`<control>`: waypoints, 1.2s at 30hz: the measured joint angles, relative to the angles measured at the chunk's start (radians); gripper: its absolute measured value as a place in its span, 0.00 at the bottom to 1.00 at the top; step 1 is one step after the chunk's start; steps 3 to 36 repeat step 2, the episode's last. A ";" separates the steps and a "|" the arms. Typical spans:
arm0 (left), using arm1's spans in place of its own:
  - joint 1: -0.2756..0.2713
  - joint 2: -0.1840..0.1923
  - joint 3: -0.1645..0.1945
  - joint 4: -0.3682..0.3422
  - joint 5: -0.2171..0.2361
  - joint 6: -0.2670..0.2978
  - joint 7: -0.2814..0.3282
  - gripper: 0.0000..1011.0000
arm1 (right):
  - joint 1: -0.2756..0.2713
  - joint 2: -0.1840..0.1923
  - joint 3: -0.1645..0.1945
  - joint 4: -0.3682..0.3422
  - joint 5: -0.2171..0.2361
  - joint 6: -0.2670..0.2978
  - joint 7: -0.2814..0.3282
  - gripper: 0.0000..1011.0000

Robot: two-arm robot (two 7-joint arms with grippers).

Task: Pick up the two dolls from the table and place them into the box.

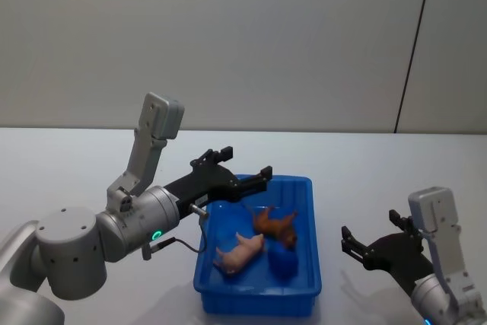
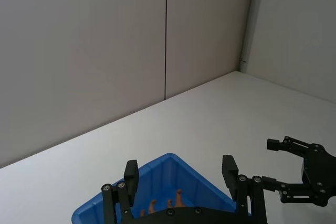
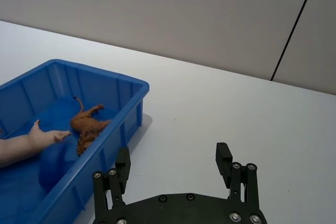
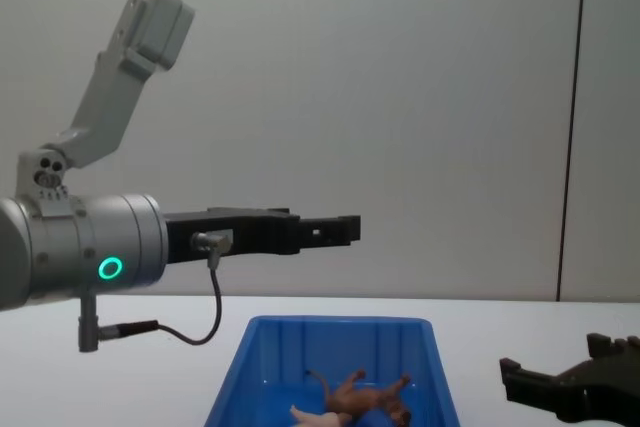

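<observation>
Already, on the flat white worktop [image 1: 76, 157], the bright blue plastic bin [image 1: 308, 188] held both thin-limbed figurines: the reddish-brown doll [image 1: 275, 224] and the pale pink doll [image 1: 237, 253]. They looked light and rigid, best pinched at the torso. The left end effector [image 1: 243, 169] hovered open above; the right end effector [image 1: 370, 242] waited open beside.

Silver-grey cylindrical arm housings, glowing green ring light, thin black cable looping from a plug, matte black left hand [image 1: 246, 165] with visible screws, matching black right hand [image 1: 370, 234]
</observation>
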 joint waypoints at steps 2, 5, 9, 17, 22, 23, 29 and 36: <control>-0.001 -0.001 0.000 0.002 0.000 -0.002 -0.003 0.99 | 0.000 0.000 0.000 0.000 0.000 0.000 0.000 0.99; -0.001 -0.001 0.000 0.002 0.000 -0.002 -0.003 0.99 | 0.000 0.000 0.000 0.000 0.000 0.000 0.000 0.99; -0.001 -0.001 0.000 0.002 0.000 -0.002 -0.003 0.99 | 0.000 0.000 0.000 0.000 0.000 0.000 0.000 0.99; -0.001 -0.001 0.000 0.002 0.000 -0.002 -0.003 0.99 | 0.000 0.000 0.000 0.000 0.000 0.000 0.000 0.99; -0.001 -0.001 0.000 0.002 0.000 -0.002 -0.003 0.99 | 0.000 0.000 0.000 0.000 0.000 0.000 0.000 0.99; -0.001 -0.001 0.000 0.002 0.000 -0.002 -0.003 0.99 | 0.000 0.000 0.000 0.000 0.000 0.000 0.000 0.99; -0.001 -0.001 0.000 0.002 0.000 -0.002 -0.003 0.99 | 0.000 0.000 0.000 0.000 0.000 0.000 0.000 0.99; -0.001 -0.001 0.000 0.002 0.000 -0.002 -0.003 0.99 | 0.000 0.000 0.000 0.000 0.000 0.000 0.000 0.99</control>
